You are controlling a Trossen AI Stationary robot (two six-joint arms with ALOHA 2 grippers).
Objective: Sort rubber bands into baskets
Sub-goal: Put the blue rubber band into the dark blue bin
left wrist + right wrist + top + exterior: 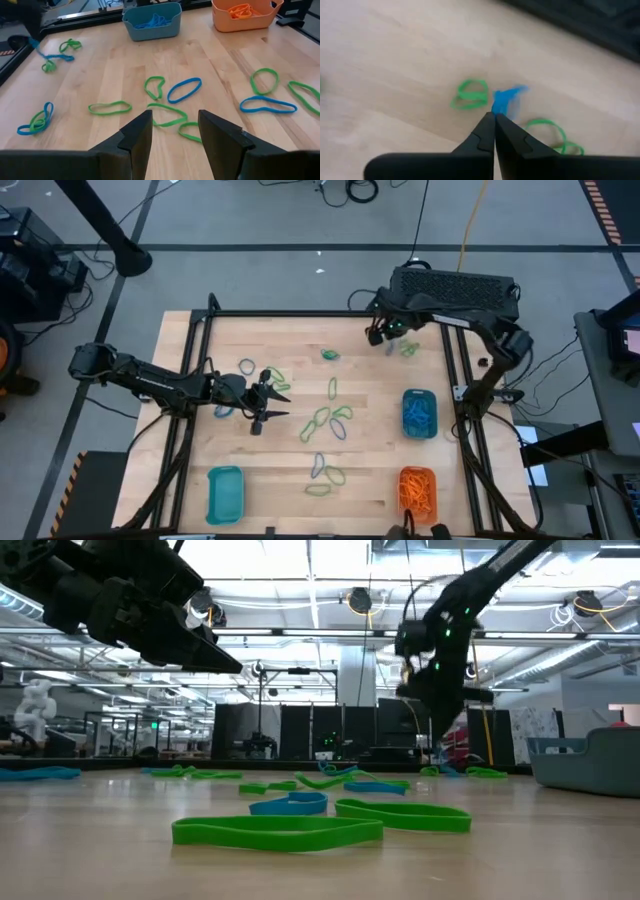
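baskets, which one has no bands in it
The teal basket at the table's near-left corner looks empty. The other teal basket holds blue bands, and the orange basket holds orange ones.

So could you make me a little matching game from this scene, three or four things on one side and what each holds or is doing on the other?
Things:
1. Right gripper
2. Left gripper
3. Orange basket
4. Near-left teal basket

States:
A. Holds orange bands
B. Shows no bands
C. Open, above the table
D. Shut on a blue band

Pairs: 1-D, 2-C, 3-A, 4-B
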